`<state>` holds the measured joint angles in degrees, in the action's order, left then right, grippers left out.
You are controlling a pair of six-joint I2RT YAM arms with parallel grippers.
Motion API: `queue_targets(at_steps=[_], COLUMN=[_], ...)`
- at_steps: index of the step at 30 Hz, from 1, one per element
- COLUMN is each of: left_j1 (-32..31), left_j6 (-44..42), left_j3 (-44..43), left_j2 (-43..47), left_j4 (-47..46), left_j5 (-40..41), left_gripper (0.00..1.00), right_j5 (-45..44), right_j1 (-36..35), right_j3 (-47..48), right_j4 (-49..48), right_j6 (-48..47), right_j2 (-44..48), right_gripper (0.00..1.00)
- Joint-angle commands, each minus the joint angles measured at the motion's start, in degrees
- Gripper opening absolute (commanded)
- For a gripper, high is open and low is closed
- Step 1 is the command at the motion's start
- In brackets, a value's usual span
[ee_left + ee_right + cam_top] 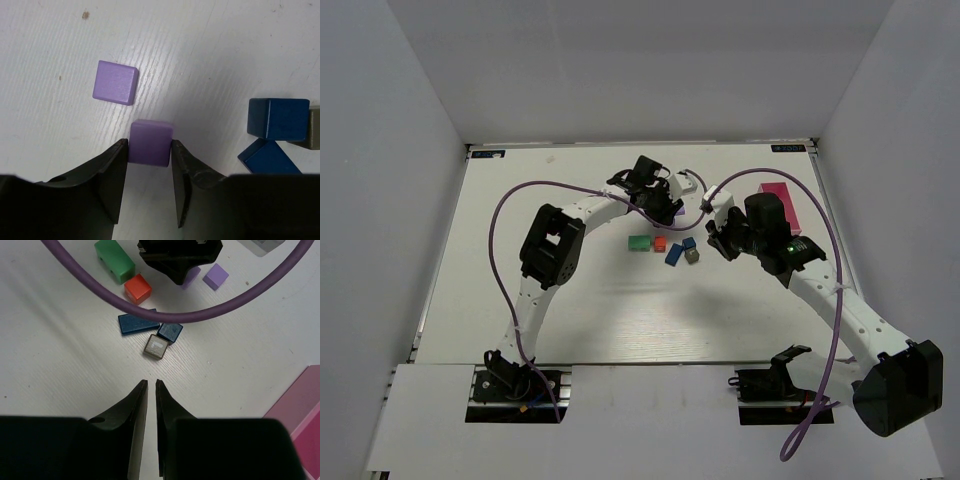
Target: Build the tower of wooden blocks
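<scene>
Your left gripper (149,152) is clamped on a small lilac wooden cube (150,139), one black finger (112,180) pressed against each side of it, out at the far middle of the white tabletop (570,320). A second lilac wooden cube (116,82) lies just beyond it, apart and untouched. To the right in the left wrist view you can see a dark blue cube (278,118) with a flat dark blue brick (267,157) touching it below. A grey cube (315,129) sits at that picture's right edge. Your right gripper (151,386) hovers over bare tabletop with its fingers almost together, only a thin slit between them and nothing in it. Ahead of it the rest of the wood blocks lie in a loose group, each flat on the tabletop. A green rectangular brick (115,260) is farthest, and a red-orange cube (137,288) sits just beside it. Nearer come the blue brick, then the blue cube and the grey cube corner to corner. A purple cable (125,305) arcs across that view. A pink rectangular box (300,405) lies off to the right, well apart from the blocks.
</scene>
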<state>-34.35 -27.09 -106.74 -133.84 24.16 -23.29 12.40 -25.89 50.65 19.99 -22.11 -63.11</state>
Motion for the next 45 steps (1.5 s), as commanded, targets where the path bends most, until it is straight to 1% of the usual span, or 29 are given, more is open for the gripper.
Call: queue_targets(at_steps=[1,3,5,7,10,14,15,19,23,24,28,29,33,34,37,38,39,42,45], left_j1=[-0.37,-0.37,-0.37,-0.37,-0.37,-0.37,-0.37,-0.37,-0.37,0.33,0.86,0.86,0.86,0.86,0.86,0.86,0.86,0.86,0.86], left_j6=[-0.24,-0.24,-0.24,-0.24,-0.24,-0.24,0.28,0.29,0.29,0.81,1.43,1.43,1.43,0.91,0.9,0.29,-0.5,-1.82,-2.96], left_j3=[-2.16,-2.69,-2.69,-3.21,-3.21,-3.21,-3.21,-3.21,-1.02,0.38,4.69,7.22,12.77,15.31,20.84,22.0,23.14,26.84,30.09], left_j2=[0.25,0.25,-0.28,-0.28,-0.28,-0.28,-0.28,2.09,6.91,8.06,14.3,15.7,22.56,25.53,30.03,31.35,33.62,36.8,37.6], left_j4=[-0.96,-0.96,-0.96,-0.44,-0.43,0.09,0.09,0.62,1.33,1.33,1.33,1.33,1.33,1.33,0.8,0.8,0.8,0.27,-0.26], left_j5=[-0.44,-0.44,-0.44,-0.44,-0.44,0.17,0.17,1.31,1.84,1.84,1.84,2.37,1.67,1.67,1.05,1.05,1.05,1.67,2.8], left_gripper=[0.49,0.45,0.45,0.42,0.41,0.3,0.28,0.25,0.22,0.2,0.19,0.19,0.17,0.16,0.15,0.13,0.12,0.11,0.08], right_j5=[0.87,0.87,1.04,0.87,0.96,0.78,0.95,1.13,1.39,1.31,1.92,2.01,2.71,2.97,3.33,3.42,3.59,3.94,3.94], right_j1=[-0.13,-0.04,-0.04,-0.21,-0.04,0.05,0.05,0.14,0.05,0.14,0.14,0.14,0.14,0.14,0.05,0.05,0.22,0.23,0.14], right_j3=[-0.29,-0.29,-0.29,-0.2,-0.29,-0.21,-0.29,-0.21,-0.38,-0.47,-0.73,-0.91,-1.17,-1.17,-1.43,-1.43,-1.43,-1.43,-1.35], right_j4=[-0.13,-0.13,-0.21,-0.21,-0.13,-0.21,-0.21,-0.12,-0.21,-0.21,-0.04,-0.12,-0.04,-0.04,0.14,0.14,0.14,0.4,0.4], right_j6=[-0.48,-0.39,-0.39,-0.39,-0.39,-0.48,-0.39,-0.39,-0.57,-0.48,-1.09,-1.18,-1.8,-1.97,-2.41,-2.5,-2.68,-2.85,-3.11], right_j2=[0.01,-0.08,-0.17,-0.17,-0.17,-0.08,-0.26,0.01,0.1,0.18,0.44,0.36,0.27,0.18,-0.26,-0.34,-0.61,-1.05,-1.57], right_gripper=[0.18,0.18,0.18,0.18,0.18,0.18,0.18,0.18,0.18,0.18,0.18,0.18,0.18,0.18,0.18,0.18,0.18,0.18,0.18])
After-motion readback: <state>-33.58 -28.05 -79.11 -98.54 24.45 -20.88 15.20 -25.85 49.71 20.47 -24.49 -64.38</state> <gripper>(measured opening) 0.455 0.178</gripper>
